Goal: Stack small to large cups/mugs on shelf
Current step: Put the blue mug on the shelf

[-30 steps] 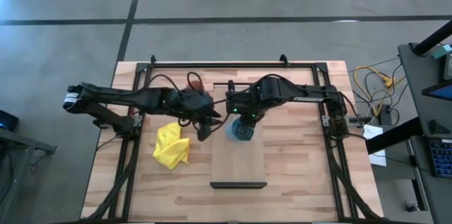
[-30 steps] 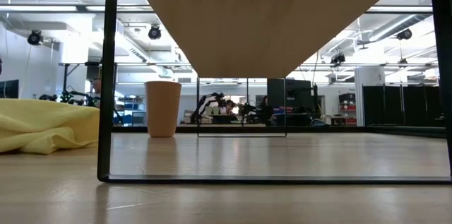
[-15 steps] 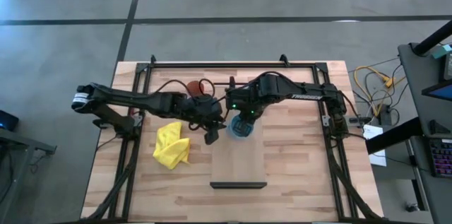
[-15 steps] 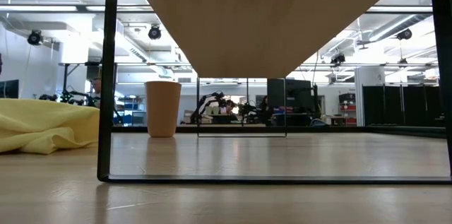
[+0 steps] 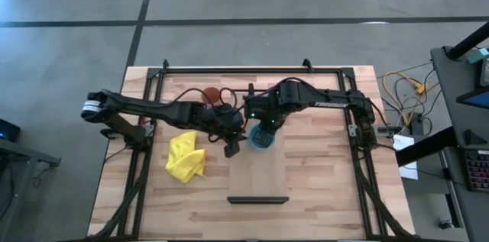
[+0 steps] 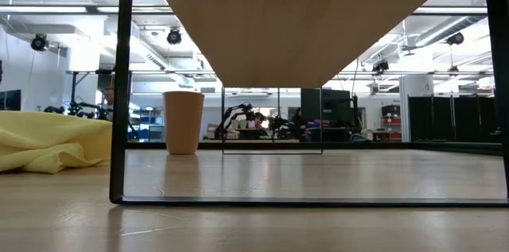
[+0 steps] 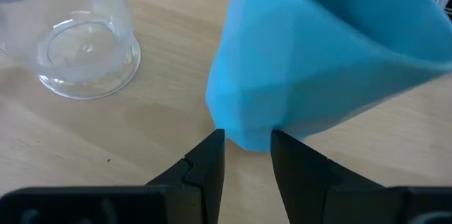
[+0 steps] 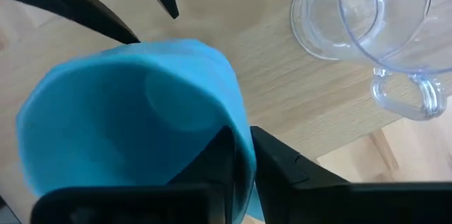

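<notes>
the slatted wooden surface [image 5: 321, 166] carries the shelf [image 5: 258, 173], a long pale smooth board with a dark end. near its middle stands the light-blue mug [image 5: 260, 138], faceted and empty, its rim pinched by the right claw [image 8: 241, 155]. the left claw [image 7: 246, 155] sits parted just beside its base. the clear glass mug [image 8: 364, 19], empty, stands near. a crumpled yellow cloth [image 5: 186, 157] and an orange-brown cup [image 5: 210, 94] lie apart.

Slatted tabletop [image 5: 321, 173] carries shelf [image 5: 258, 173], yellow cloth [image 5: 186, 157], orange-brown cup [image 5: 209, 94] — glass mug [image 7: 81, 37] on shelf.
</notes>
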